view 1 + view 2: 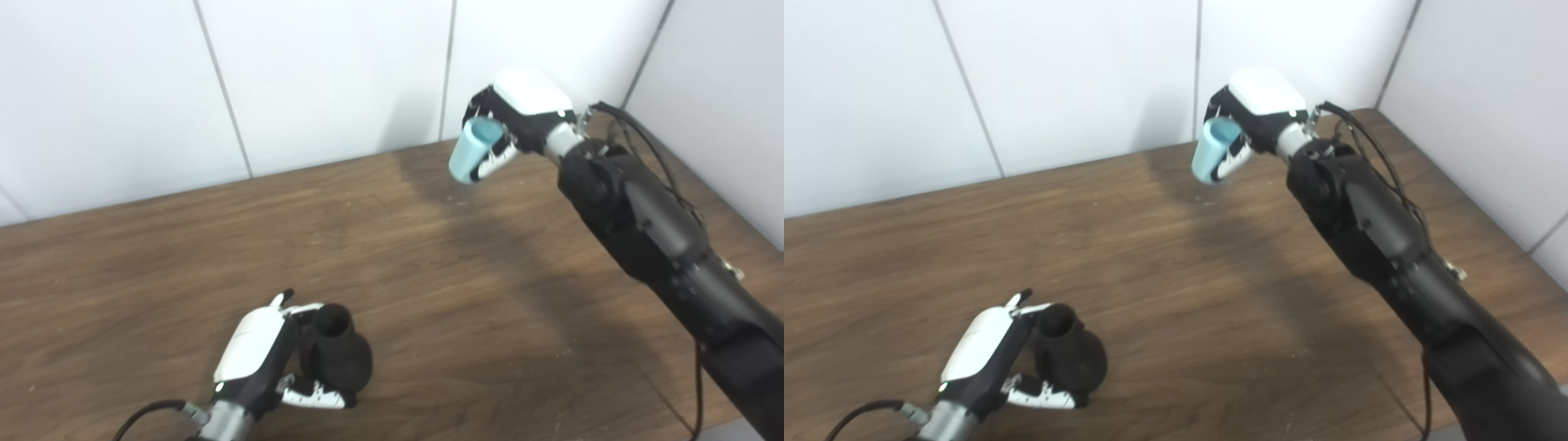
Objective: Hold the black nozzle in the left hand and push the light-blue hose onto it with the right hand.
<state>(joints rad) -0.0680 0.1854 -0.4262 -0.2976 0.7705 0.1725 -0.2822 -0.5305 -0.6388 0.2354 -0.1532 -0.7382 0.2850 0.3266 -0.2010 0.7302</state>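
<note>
My left robot hand (263, 355) grips the black bulbous rubber nozzle (338, 352) low over the brown wooden bench (429, 275). My right robot hand (520, 116) clasps the short light-blue hose (473, 150), raised well apart. Both grasped; alignment and push-on remain.

A dark brown wooden bench (184, 257) fills most of the scene, its grain running left to right. Pale scuffs and small light specks mark the surface, most of them toward the near right. A broad soft shadow (490, 245) lies across the right half of the bench, running from the far edge toward the near right. Behind the bench stands a white panelled wall (324, 73), split by thin grey seams (220, 86). A second white wall (1488, 92) closes the right side, meeting the far wall at a corner.
</note>
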